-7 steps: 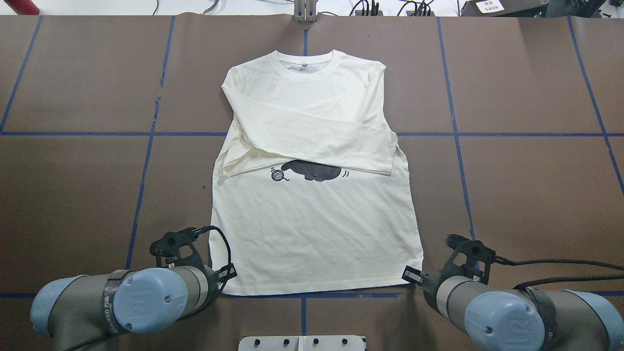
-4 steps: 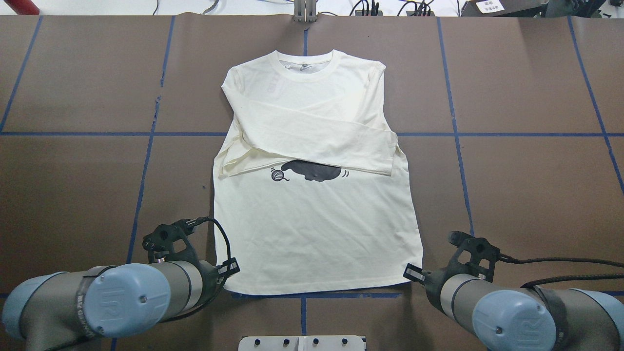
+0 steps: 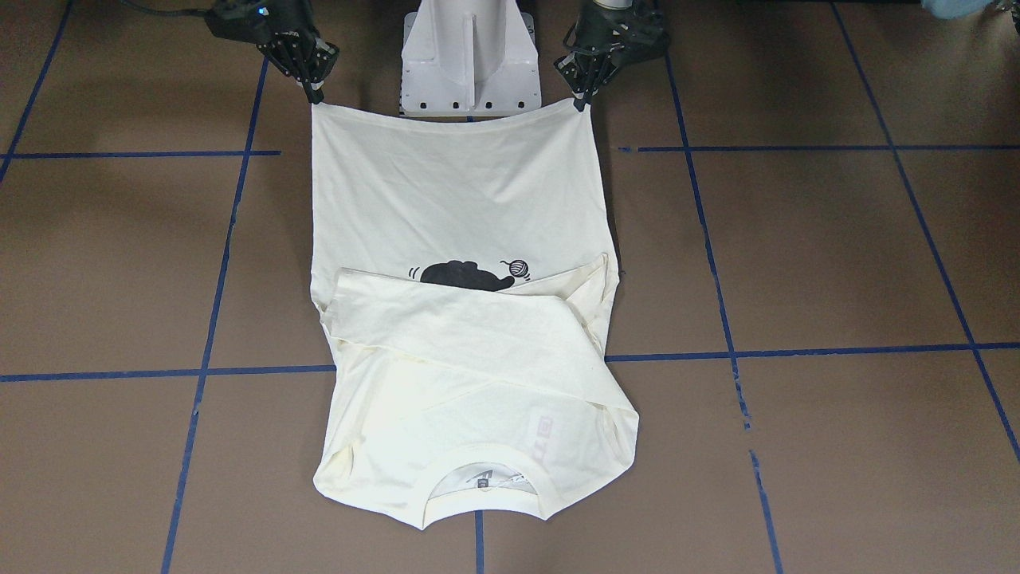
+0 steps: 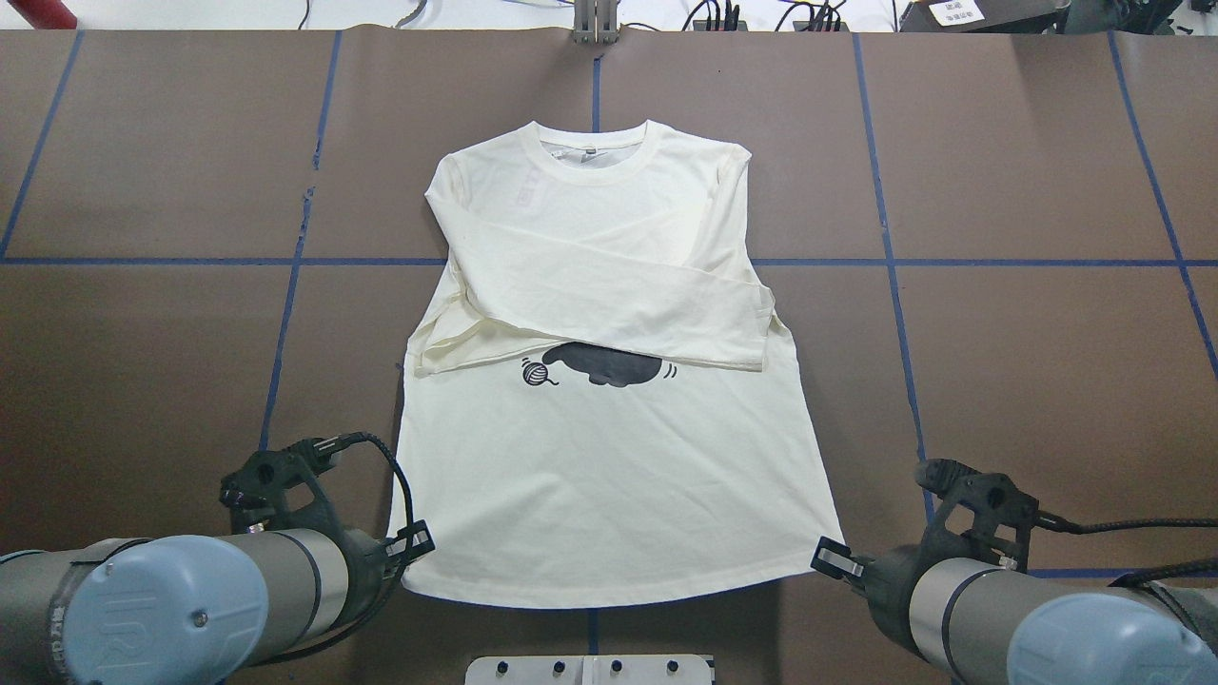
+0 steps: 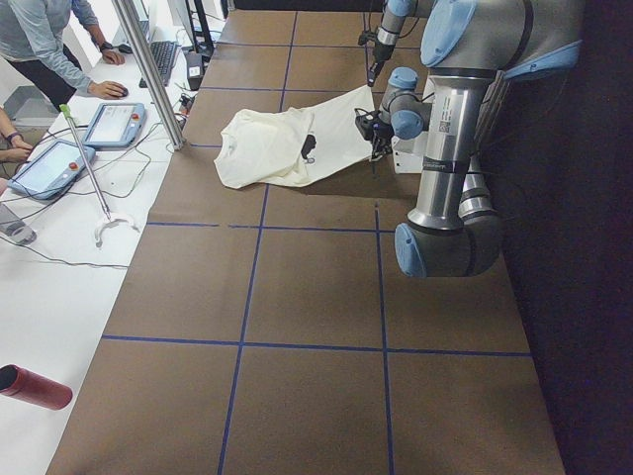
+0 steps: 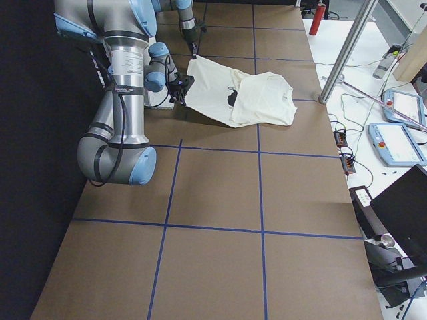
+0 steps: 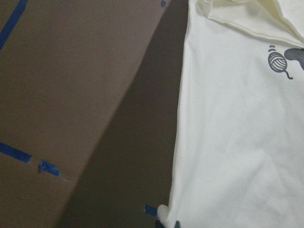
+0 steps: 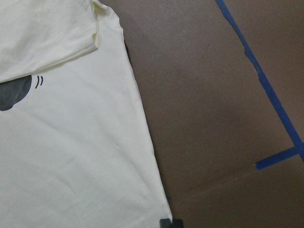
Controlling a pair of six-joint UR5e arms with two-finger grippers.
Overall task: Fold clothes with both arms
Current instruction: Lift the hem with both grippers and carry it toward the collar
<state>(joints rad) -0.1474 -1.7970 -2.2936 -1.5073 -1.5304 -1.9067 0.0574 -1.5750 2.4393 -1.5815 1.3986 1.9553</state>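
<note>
1. One cream long-sleeved T-shirt [image 4: 609, 476] lies print-up at mid-table. Its collar [image 4: 590, 157] is at the end far from the robot and its hem [image 4: 609, 595] is nearest the base.
2. Both sleeves [image 4: 609, 295] are folded across the chest, one over the other. They cover the upper part of the black cat print [image 4: 614, 364]. The yarn ball [image 4: 536, 374] shows just beside it.
3. Faint reddish marks show through the cloth near the collar. They are probably lettering, but too pale to read.
4. The hem end is raised off the table [image 4: 999, 362], with shadow under it in both side views. The collar end rests flat.
5. Left gripper [image 4: 416, 544]: fingers closed tight on the hem corner on its own side, with cloth pinched between the tips.
6. Right gripper [image 4: 830, 559]: clamped the same way on the other hem corner. The hem stretches between the two.
7. Blue tape lines [image 4: 285, 314] grid the brown tabletop. A white pedestal base [image 3: 470, 56] stands just behind the hem.
8. A person [image 5: 49, 45] leans over a side bench, where a red bottle [image 5: 35, 386] lies.
</note>
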